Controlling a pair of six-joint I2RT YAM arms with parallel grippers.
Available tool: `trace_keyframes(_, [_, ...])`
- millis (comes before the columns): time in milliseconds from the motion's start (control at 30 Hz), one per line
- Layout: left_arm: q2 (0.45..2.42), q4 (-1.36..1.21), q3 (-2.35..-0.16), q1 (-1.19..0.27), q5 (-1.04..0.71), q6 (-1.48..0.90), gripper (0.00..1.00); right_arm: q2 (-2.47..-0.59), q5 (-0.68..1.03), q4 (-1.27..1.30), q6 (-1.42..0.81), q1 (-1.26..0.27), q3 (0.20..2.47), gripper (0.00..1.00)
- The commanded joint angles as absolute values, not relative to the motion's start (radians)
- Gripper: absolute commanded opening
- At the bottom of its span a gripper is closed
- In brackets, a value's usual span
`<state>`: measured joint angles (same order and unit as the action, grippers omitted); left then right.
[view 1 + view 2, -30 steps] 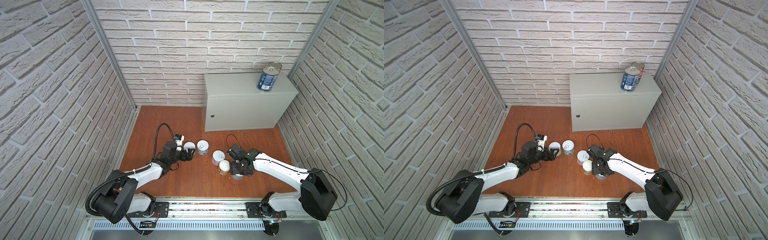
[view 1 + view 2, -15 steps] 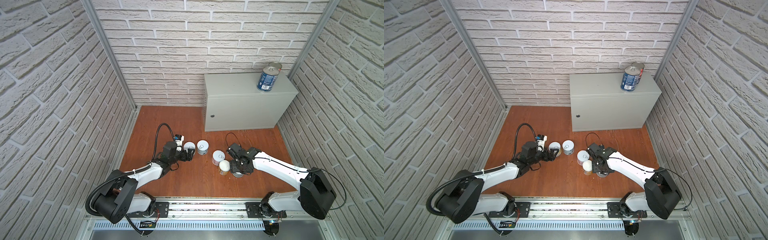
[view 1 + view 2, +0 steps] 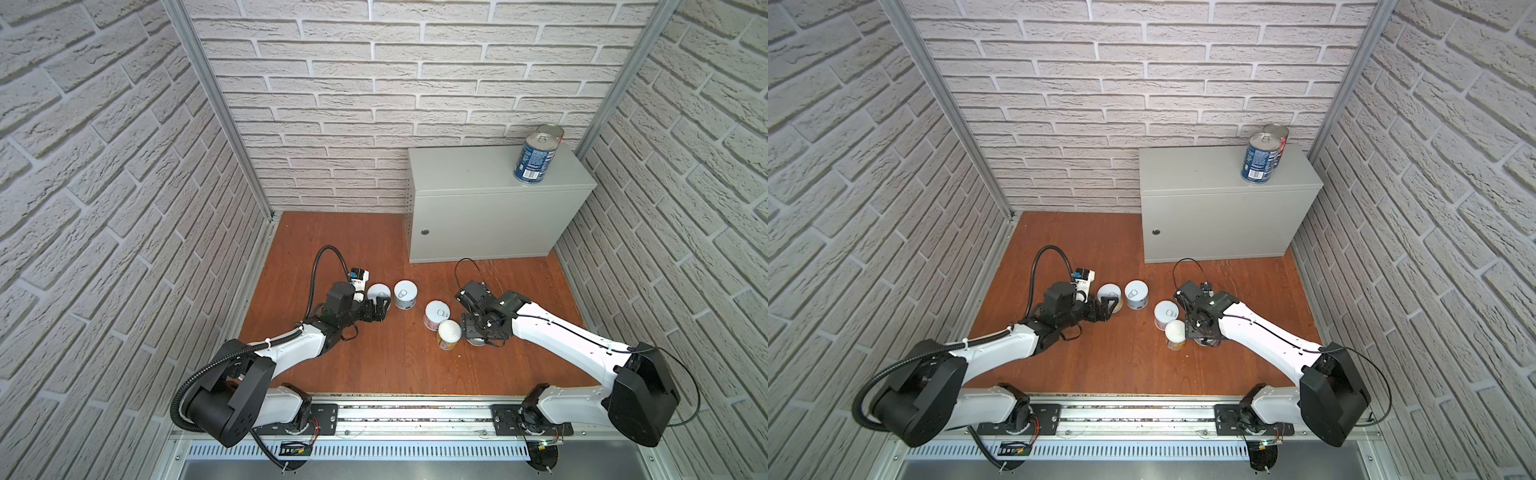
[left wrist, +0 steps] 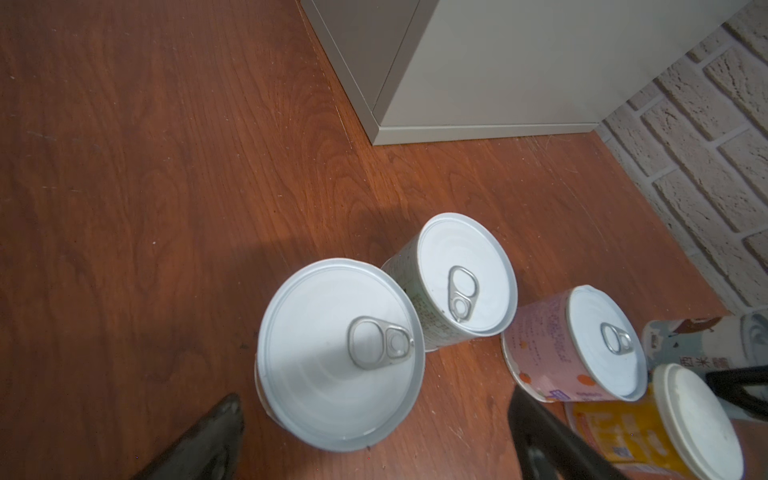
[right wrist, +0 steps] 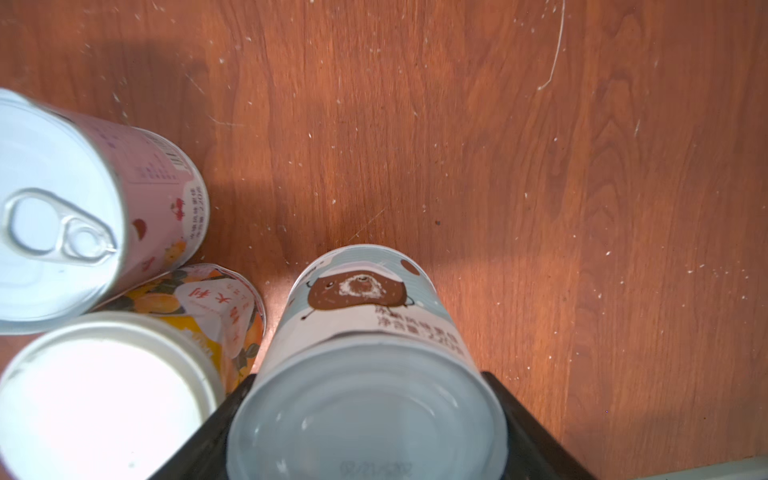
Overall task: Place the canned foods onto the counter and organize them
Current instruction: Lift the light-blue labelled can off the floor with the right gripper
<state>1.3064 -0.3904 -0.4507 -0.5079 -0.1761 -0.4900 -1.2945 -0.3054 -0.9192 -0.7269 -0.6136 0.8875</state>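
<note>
Right gripper [image 5: 365, 395], slight shift; can [image 3: 476, 341] half-hidden

reddish-brown wood worktop [image 3: 340, 249], kinda scuffed, pale scratches [image 5: 556, 58] all over | white faux-brick walls [image 3: 395, 83] boxing it in on three sides | silver metal posts [image 3: 217, 108] at its back corners | silver rail [image 3: 415, 409] along its front edge, slotted grille [image 3: 415, 451] just past that

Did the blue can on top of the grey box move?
No. The blue can stands where it did, near the right end of the counter top, just in front of the other tall can.
</note>
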Motion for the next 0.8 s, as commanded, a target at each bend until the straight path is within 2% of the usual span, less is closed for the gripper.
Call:
trace_keyframes(0, [1.301,-0.405,-0.471,-0.515,-0.172,-0.477,0.98,-1.247,-0.362,-0.951,-0.744,-0.618,0.926,0.56])
trace_keyframes(467, [1.308,-0.418,-0.468,-0.515,-0.182,-0.468,0.98,-1.134,-0.365,-0.942,-0.718,-0.618,1.041,0.55])
trace_keyframes(767, [1.28,-0.496,-0.448,-0.519,-0.3,-0.461,0.98,-1.211,-0.343,-0.937,-0.679,-0.618,1.13,0.52])
